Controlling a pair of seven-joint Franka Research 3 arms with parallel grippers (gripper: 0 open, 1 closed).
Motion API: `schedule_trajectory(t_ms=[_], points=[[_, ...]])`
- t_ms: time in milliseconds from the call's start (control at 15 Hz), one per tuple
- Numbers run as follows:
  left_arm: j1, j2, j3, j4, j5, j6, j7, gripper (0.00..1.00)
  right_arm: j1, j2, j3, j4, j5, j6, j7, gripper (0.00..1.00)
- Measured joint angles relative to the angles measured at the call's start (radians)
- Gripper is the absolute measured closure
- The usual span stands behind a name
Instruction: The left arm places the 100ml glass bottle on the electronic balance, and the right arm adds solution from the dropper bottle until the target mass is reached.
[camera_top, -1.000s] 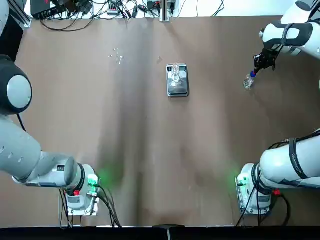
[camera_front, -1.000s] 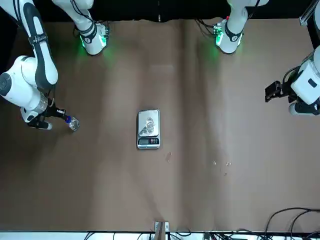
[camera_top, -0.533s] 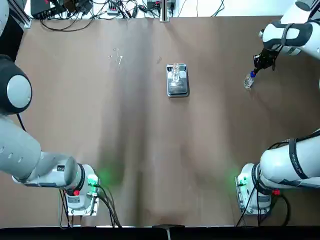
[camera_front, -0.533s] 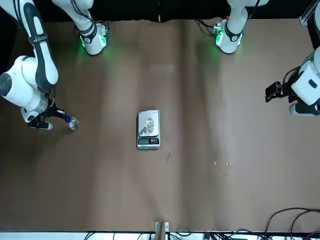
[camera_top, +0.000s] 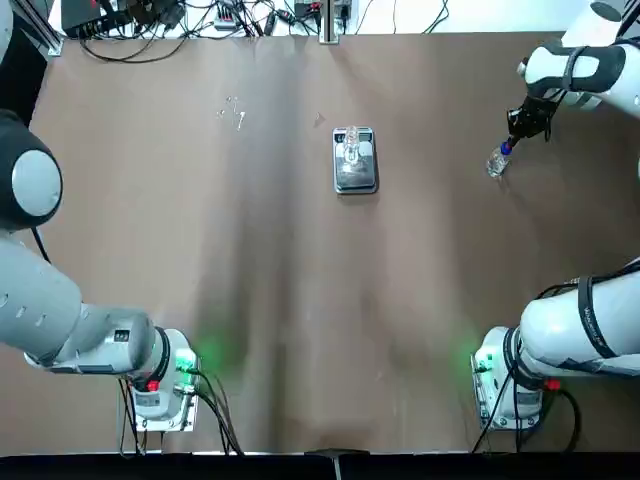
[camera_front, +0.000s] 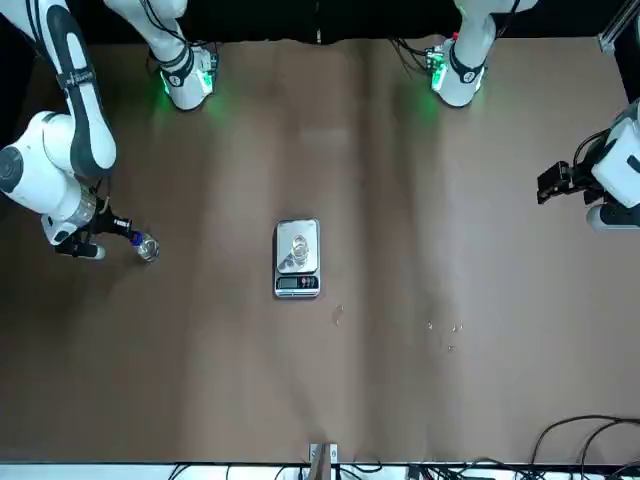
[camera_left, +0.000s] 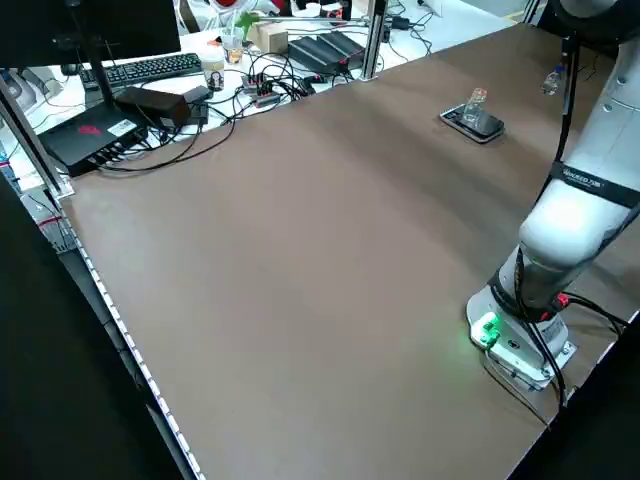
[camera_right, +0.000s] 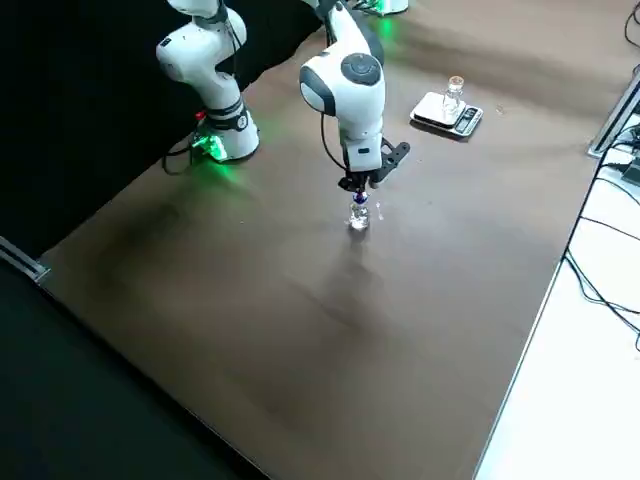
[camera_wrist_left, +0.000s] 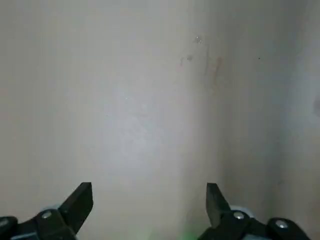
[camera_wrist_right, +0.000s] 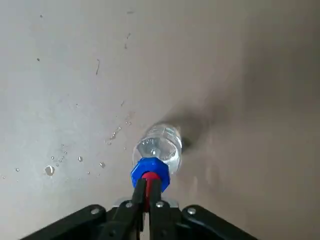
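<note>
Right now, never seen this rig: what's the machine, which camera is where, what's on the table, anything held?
Two white robot arms are bolted to one brown table. The top view looks straight down, the front view faces the robot from across the table, two side views look down diagonally, and each wrist carries a camera aimed at its own fingers.

Mid-table sits the electronic balance with the 100ml glass bottle standing on its pan. Off to the robot's right stands the dropper bottle. The right gripper is closed on its red tip; the bottle's base looks to rest on the table. A few droplets lie beside it. The left gripper is open, holding nothing, parked at the table's left edge.
</note>
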Motion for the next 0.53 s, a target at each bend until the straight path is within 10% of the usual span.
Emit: schedule_trajectory(t_ms=[533], points=[[0.003,0.000,-0.001,0.000,0.000,0.000,0.000,0.00,0.000,0.000,0.000,0.017,0.000,-0.038,0.000,0.91]])
